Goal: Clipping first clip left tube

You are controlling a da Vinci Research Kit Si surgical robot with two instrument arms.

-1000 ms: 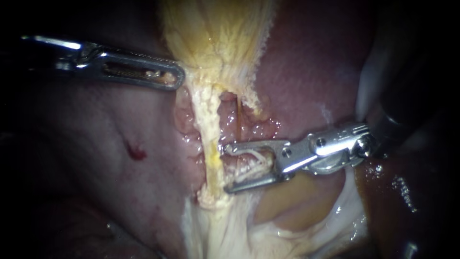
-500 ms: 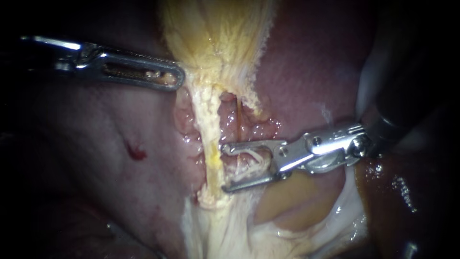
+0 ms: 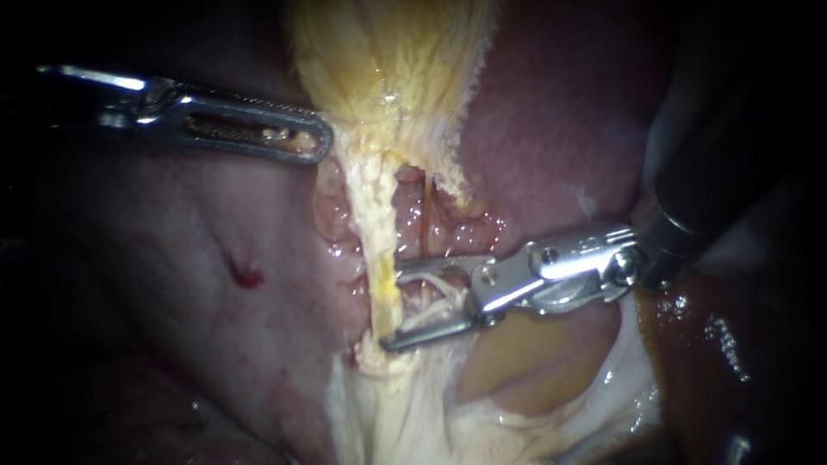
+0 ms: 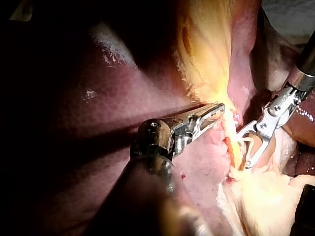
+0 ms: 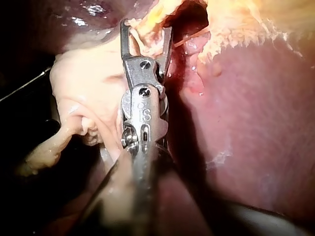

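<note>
Right instrument (image 3: 391,306): jaws gaping beside left tube (image 3: 372,250) | right wrist view showing yellow tissue (image 5: 147,30) between them | left instrument (image 3: 320,142): jaws gripping gallbladder (image 3: 388,69).

The liver (image 3: 560,129) apparently carries the gallbladder (image 3: 396,60).

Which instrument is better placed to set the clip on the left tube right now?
Right. The right instrument stands open with its tips at the left tube, level with it. The left instrument is farther up, shut on the gallbladder edge, likely holding it taut.
</note>
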